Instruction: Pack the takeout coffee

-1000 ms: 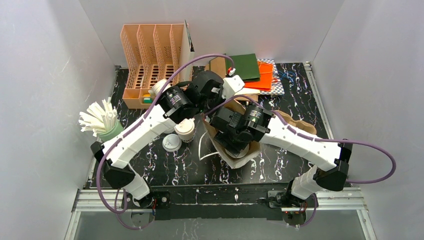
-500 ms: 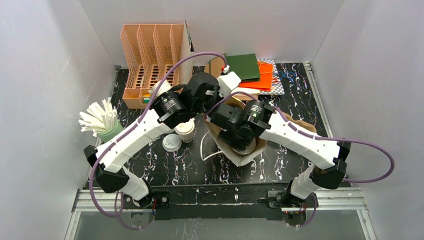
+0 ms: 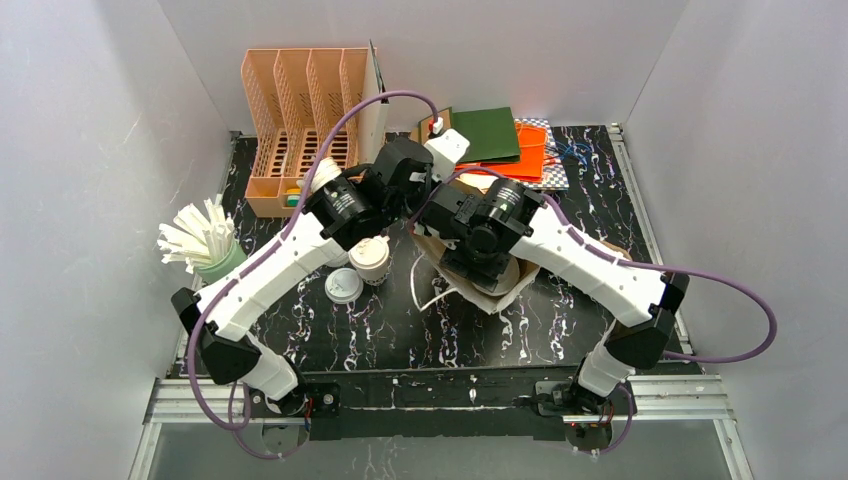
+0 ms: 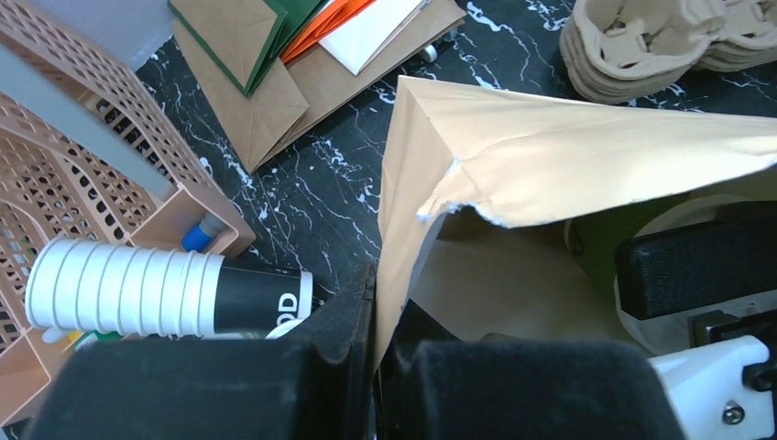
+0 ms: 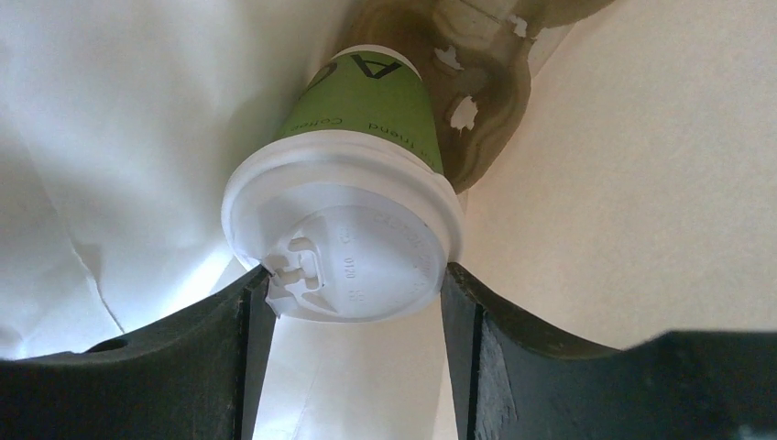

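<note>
On the black marbled table [image 3: 380, 335], the brown paper bag [image 4: 550, 156] sits at the centre between the two arms with its mouth held open. The left gripper [image 4: 376, 316] is pinched tight on the bag's left side, the paper edge caught between its closed fingers. The right gripper [image 5: 355, 275] reaches inside the bag, its jaws set moderately wide and pressed against either side of the lid of the green-walled paper cup with a round white plastic sip lid [image 5: 357, 174]. That cup hangs tilted, lid toward the wrist camera, with pale bag walls all around it; whether its base rests on the bag's floor cannot be told.

The first coffee is therefore inside the bag but not yet let go. The work appears to be partway done, with the release and the withdrawal of the right arm left for this cup.

Outside the bag, near the left forearm, a small pale-walled paper cup with a white sip lid [image 3: 372, 258] stands on the table and looks to be the next to pack. Just beside it lies a round white lid shape [image 3: 343, 286]; whether that caps another cup or lies loose is too small to tell. No other capped cup shows inside the bag in the right wrist view; its deeper corners are hidden.
</note>
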Controlling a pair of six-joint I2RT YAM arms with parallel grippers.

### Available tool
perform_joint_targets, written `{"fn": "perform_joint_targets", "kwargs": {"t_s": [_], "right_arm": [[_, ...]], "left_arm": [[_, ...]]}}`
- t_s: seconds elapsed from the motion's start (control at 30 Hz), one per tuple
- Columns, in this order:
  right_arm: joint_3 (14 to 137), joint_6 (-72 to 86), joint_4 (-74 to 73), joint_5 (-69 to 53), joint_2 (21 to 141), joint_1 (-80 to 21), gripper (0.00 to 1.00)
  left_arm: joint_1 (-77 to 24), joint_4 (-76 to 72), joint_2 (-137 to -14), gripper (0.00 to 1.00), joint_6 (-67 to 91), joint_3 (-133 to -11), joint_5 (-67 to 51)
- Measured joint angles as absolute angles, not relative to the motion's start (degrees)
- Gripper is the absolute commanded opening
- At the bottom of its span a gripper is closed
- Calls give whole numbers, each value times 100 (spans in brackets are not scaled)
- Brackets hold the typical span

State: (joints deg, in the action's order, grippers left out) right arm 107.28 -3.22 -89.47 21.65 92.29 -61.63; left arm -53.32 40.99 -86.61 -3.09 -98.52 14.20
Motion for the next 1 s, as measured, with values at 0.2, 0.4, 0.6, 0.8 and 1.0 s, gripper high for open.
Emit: {"fn": "perform_joint_targets", "kwargs": {"t_s": [0.2,0.4,0.6,0.8,1.0], "right_arm": [[10748,-504,-8949,2139,9393,-5957,6],[10748,-519,-8949,2086,9437,-5837,5],[10696,-213,-8892,1909,9411,-5765,4],[10082,1468,-7255,2088,7708,-5170,4],[9789,2045,-6829,2080,6965,-5159,4]], "left_arm": [[-5096,4187,-8888,0,-152,-9878,1291],[-4906,4160,-9008,0,-40,-9889,993],[-4576,4106,-9129,0,292,-9983,637],[-4117,5881,-9843,0,93,-9789,399],[-4025,6479,-9926,0,8,-9935,222]]}}
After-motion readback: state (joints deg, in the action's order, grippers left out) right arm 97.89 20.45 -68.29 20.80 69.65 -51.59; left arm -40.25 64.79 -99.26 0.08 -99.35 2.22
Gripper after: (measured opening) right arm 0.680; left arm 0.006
